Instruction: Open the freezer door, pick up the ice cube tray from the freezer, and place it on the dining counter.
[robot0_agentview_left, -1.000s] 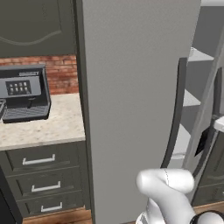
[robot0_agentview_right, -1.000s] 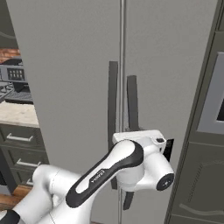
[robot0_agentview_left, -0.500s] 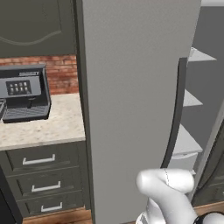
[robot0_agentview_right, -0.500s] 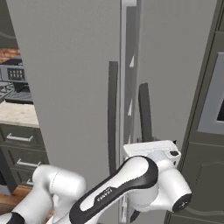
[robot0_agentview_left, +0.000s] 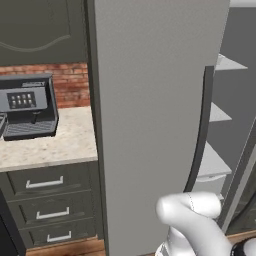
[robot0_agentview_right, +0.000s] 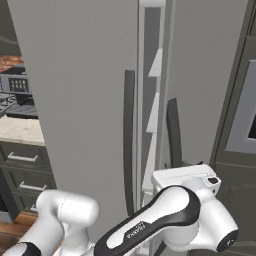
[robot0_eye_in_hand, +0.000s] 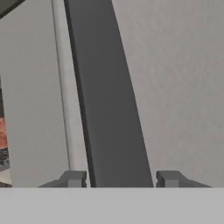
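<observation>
end effector (robot0_eye_in_hand: 118, 180): fingers apart, astride the dark handle (robot0_eye_in_hand: 109, 96), looser than a second ago
freezer door (robot0_agentview_right: 205, 75): swung from ajar to wider open
freezer (robot0_agentview_left: 222, 150): pale shelves now exposed in the gap
ice cube tray: not visible yet
meaning: door step underway, wider swing likely needed

The freezer door (robot0_agentview_right: 210, 75) stands only partly open, so the way into the freezer (robot0_agentview_right: 152, 100) is a narrow vertical slot between it and the neighbouring door (robot0_agentview_right: 75, 100). Its bar handle (robot0_eye_in_hand: 107, 100) lies directly ahead of my gripper (robot0_eye_in_hand: 120, 178), between my fingertips (robot0_eye_in_hand: 73, 178) with room on either side. Shelves (robot0_agentview_left: 214, 162) cross the compartment behind the slot.
</observation>
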